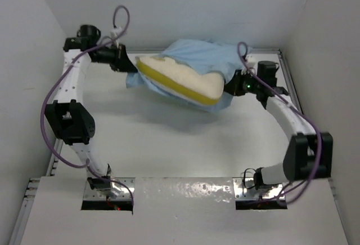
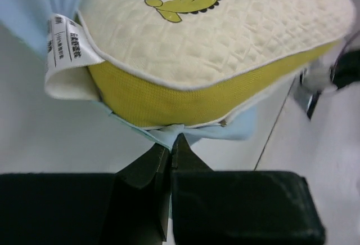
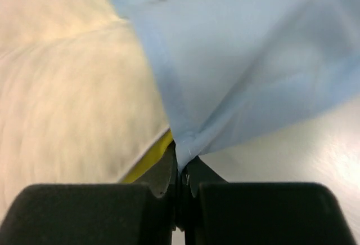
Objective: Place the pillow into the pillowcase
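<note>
a: two arms hold the load above the white table [image 1: 169,143], toward its far side. the plump cream-white quilted pillow [image 1: 180,81] with a yellow edge band sits partly in the thin light blue fabric pillowcase [image 1: 205,50].
b: left wrist view?
a: left gripper [image 2: 170,141] is clenched on a blue hem fold under the pillow's yellow band.
b: right wrist?
a: right gripper [image 3: 179,163] is pinched on blue cloth beside the band. both bites look thin. i'd guess a jerk could slip the hem and spill the pillow.
</note>
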You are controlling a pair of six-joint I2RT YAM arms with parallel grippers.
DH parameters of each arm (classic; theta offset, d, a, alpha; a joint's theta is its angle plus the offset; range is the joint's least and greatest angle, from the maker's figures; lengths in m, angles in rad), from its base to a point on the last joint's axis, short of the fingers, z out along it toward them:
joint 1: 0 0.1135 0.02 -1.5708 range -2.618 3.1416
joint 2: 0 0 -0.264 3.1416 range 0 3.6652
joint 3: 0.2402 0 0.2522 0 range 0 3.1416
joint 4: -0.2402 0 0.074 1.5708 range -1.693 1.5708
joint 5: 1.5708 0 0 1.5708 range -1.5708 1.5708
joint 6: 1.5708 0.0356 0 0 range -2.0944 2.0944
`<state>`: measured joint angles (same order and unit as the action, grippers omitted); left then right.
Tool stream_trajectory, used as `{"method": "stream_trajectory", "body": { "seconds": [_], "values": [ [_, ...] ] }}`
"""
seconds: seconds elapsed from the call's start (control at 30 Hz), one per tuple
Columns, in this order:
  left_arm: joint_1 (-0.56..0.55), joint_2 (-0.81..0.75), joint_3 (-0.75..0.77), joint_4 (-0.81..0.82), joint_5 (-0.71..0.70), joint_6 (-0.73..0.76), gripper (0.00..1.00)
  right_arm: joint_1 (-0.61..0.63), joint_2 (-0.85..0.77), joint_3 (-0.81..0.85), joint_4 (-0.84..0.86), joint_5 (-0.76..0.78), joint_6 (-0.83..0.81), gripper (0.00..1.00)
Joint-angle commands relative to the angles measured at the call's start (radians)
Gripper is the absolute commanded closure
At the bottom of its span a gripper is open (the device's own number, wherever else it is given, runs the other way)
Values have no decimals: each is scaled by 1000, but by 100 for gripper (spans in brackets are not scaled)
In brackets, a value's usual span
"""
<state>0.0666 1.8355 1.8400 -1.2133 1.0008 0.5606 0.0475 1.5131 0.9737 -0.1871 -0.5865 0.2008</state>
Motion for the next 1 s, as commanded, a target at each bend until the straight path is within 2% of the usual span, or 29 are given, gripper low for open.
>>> {"method": "stream_trajectory", "body": {
  "seconds": [0.0,0.03,0.07,0.1,0.13,0.17,0.2,0.23,0.27,0.3,0.37,0.4,0.43,0.47,0.5,0.53,0.57,0.6,0.63,0.67,0.7,0.73,0.77,0.8,0.83,0.87,0.9,0.93,0.97],
  "values": [
    [80,-85,335,253,173,-335,100,-3,-256,87,380,-173,366,100],
    [103,-108,369,402,148,-337,100,-5,-280,129,444,-156,429,100],
    [122,-123,399,548,116,-624,100,-5,-277,198,472,-141,522,100],
    [163,-114,463,672,96,-754,100,-8,-252,396,436,-130,547,100],
    [185,-66,617,881,81,-977,100,-11,-219,516,379,-96,557,100],
    [203,-53,657,1014,75,-1084,100,-15,-176,655,333,-93,560,100],
    [235,-51,666,1184,61,-1196,100,-21,-65,958,265,-90,568,100],
    [251,-51,683,1444,-3,-1349,100,-31,2,1125,223,-72,583,100],
    [259,-47,720,1475,-52,-1363,100,-32,74,1302,191,0,613,100],
    [262,-39,810,1413,-136,-1345,100,-34,178,1531,137,28,635,100],
    [262,-59,812,1338,-162,-1295,100,-34,168,1501,136,-4,722,100],
    [259,-73,726,1325,-136,-1294,100,-28,45,1185,223,-31,759,100],
    [259,-106,675,1362,-145,-1304,100,-14,-34,993,386,-7,863,100],
    [281,-111,657,1400,-189,-1315,100,-15,-88,873,561,122,877,100],
    [301,-81,764,1446,-300,-1314,100,-24,-58,1024,475,164,838,100],
    [317,-59,863,1437,-351,-1288,100,-31,11,1238,315,201,675,100],
    [323,-45,942,1421,-390,-1256,100,-31,78,1449,161,238,655,100],
    [323,-53,991,1399,-361,-1248,100,-31,120,1609,147,220,678,100],
    [320,-65,958,1373,-306,-1268,100,-29,92,1582,132,197,701,100],
    [252,-85,899,1333,-247,-1250,100,-28,31,1290,177,107,722,100],
    [224,-132,740,1254,-258,-1158,100,-17,-53,1055,301,129,797,100],
    [219,-143,687,1267,-319,-1162,100,-17,-189,889,434,198,819,100],
    [281,-133,699,1311,-383,-1206,100,-17,-194,922,469,256,803,100],
    [324,-74,869,1430,-446,-1266,100,-20,-148,1142,357,317,652,100],
    [358,-55,969,1449,-470,-1240,100,-18,25,1382,212,338,622,100],
    [364,-51,1028,1433,-479,-1199,100,-20,88,1689,204,335,646,100],
    [363,-86,1001,1372,-374,-1193,100,-20,97,1724,134,285,661,100],
    [337,-113,916,1317,-293,-1188,100,-20,47,1681,73,216,651,100],
    [203,-145,690,1135,-256,-1120,100,-18,-38,1320,72,158,654,100]
  ]
}}
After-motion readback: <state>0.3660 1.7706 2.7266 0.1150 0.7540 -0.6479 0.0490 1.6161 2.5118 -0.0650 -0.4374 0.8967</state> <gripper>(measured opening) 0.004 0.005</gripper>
